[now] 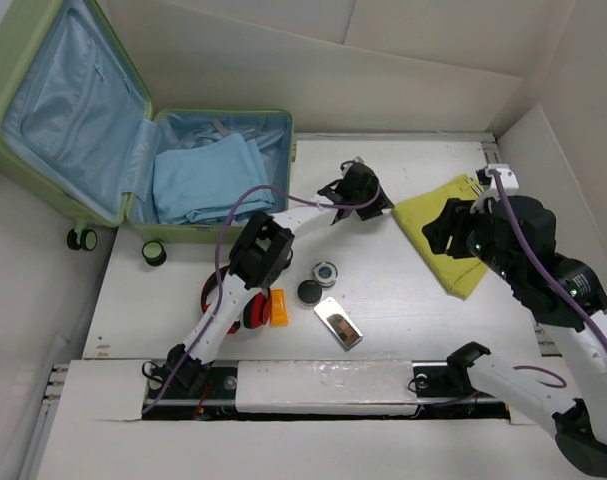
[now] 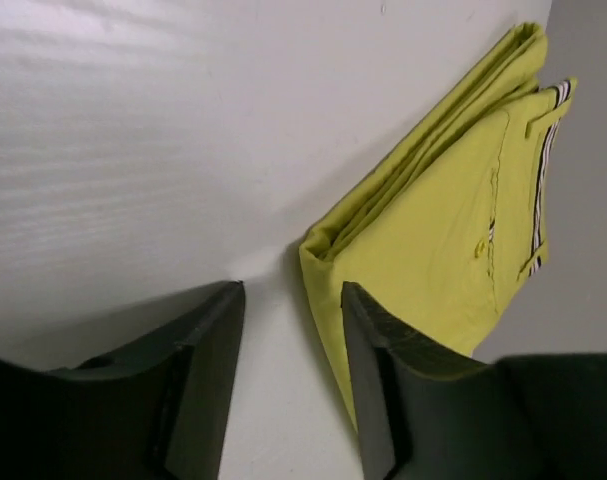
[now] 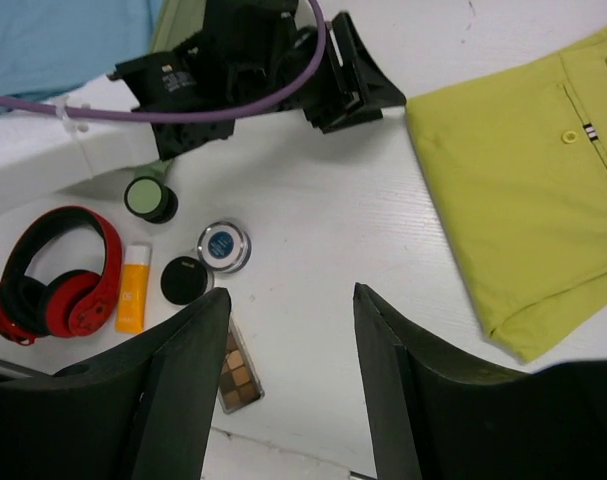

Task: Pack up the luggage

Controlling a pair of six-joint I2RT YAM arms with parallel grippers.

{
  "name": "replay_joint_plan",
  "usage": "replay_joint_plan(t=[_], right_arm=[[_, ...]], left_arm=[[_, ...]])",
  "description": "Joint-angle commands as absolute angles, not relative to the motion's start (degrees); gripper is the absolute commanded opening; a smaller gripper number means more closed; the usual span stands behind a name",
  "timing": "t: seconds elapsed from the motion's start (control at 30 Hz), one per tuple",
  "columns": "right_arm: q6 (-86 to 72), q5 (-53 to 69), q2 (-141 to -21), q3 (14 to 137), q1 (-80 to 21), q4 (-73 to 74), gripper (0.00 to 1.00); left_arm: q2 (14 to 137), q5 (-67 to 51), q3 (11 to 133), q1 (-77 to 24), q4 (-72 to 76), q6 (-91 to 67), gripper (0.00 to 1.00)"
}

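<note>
luggage [image 1: 215, 234]: pale green hard-shell suitcase, light blue lining
state: open, lid tilted back
place: far left corner

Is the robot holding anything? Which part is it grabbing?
Nothing is held. The left gripper stands open at the corner of the yellow trousers; the right gripper is open above the table.

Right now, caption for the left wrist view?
Left fingers apart, empty, at the corner of folded lime garment on white table.

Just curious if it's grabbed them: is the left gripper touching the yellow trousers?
Cannot tell. In the left wrist view the left gripper overlaps the yellow trousers, without plain contact or gap.
</note>
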State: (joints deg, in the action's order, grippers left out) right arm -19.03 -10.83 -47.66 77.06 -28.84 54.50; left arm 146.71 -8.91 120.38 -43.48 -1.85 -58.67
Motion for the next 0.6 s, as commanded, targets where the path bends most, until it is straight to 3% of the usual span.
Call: replay_joint_plan(t=[0.0,0.07,0.43,0.57], right_arm=[[-17.5,-8.53,-47.72,76.29,-28.39,50.63,0.59],[-17.49,-7.82,-47.72,76.29,-28.39,50.01,0.59],[-16.44,-6.77,-48.34,75.76,-28.39,50.53,0.59],[-16.44,-6.24,-48.34,75.76,-28.39,51.06,0.59]], left_arm=[[141.6,-7.65,119.19,-42.89,-5.01,-54.4,0.43],[140.72,-7.65,116.81,-42.89,-4.4,-54.4,0.57],[151.78,-14.58,129.99,-44.03,-3.61,-58.78,0.57],[153.37,-15.21,129.99,-44.03,-0.97,-61.78,0.5]])
